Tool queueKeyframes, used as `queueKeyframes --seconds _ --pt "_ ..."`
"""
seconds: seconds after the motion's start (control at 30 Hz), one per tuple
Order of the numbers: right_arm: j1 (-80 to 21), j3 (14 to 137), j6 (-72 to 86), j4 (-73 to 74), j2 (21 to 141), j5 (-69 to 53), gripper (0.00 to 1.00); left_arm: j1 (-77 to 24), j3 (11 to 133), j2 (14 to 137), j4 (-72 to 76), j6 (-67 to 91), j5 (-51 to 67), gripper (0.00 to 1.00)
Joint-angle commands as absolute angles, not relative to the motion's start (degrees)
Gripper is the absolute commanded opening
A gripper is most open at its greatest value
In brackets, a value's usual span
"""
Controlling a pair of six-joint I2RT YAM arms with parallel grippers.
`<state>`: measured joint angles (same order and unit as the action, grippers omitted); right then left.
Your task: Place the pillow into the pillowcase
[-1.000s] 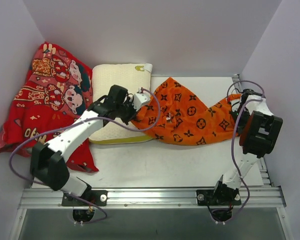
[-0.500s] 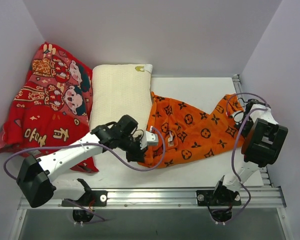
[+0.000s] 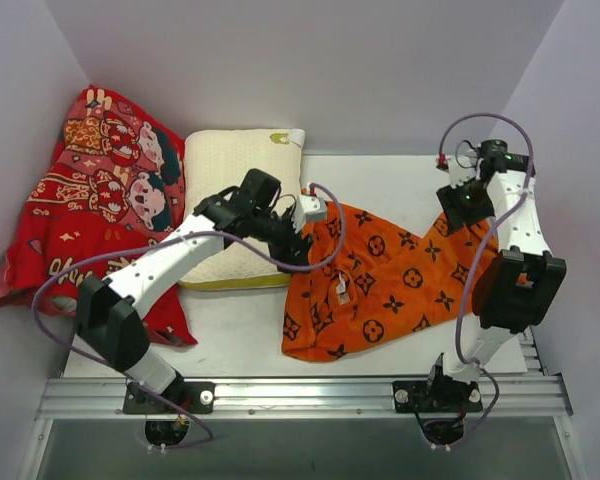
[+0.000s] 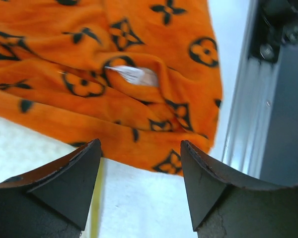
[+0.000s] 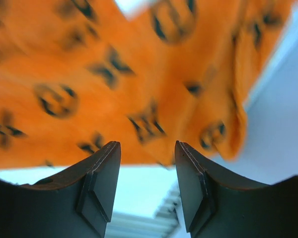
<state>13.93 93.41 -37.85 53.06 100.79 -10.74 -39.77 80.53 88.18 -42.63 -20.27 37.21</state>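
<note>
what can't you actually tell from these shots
- Orange monogram-printed fabric pillowcase: its opening, lost in folds in every view.
- Cream-white textured rectangular pillow: near part under the left arm, top view.

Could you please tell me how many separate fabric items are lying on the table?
3. A red cartoon cloth at far left, the cream pillow beside it at the back, and the orange pillowcase spread centre-right. Anything beneath them would be hidden.
</note>
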Motion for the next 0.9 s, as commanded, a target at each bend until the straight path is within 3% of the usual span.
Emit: queueKeyframes --seconds 0.0,0.17,0.37,0.43,0.57,0.87 --pt "7.1 96.9 -24.1 54.0 106.5 -16.4 0.47 -35.5 86.7 93.8 -38.7 -15.5 37.5 0.73" --pt "0.5 100.9 -20.2 47.6 116.8 -11.2 0.47 -31.6 88.9 95.6 -34.1 -11.7 37.8 0.77" --pt "-0.9 101.8 -23.4 46.5 123.8 -7.0 0.5 -30.6 83.5 92.5 -31.6 -11.2 36.1 0.79" --pt "-0.2 100.1 -24.3 46.3 123.6 -5.6 0.48 -30.7 82.3 92.1 -31.2 -11.8 35.2 0.84" --pt "4.5 96.2 -24.9 46.5 117.4 -6.0 0.46 -32.5 83.7 94.6 -29.4 -14.1 30.1 0.84" --pt "13.3 88.5 -30.1 51.8 112.3 -1.3 0.33 -37.8 109.4 120.3 -28.4 -16.6 24.2 0.84"
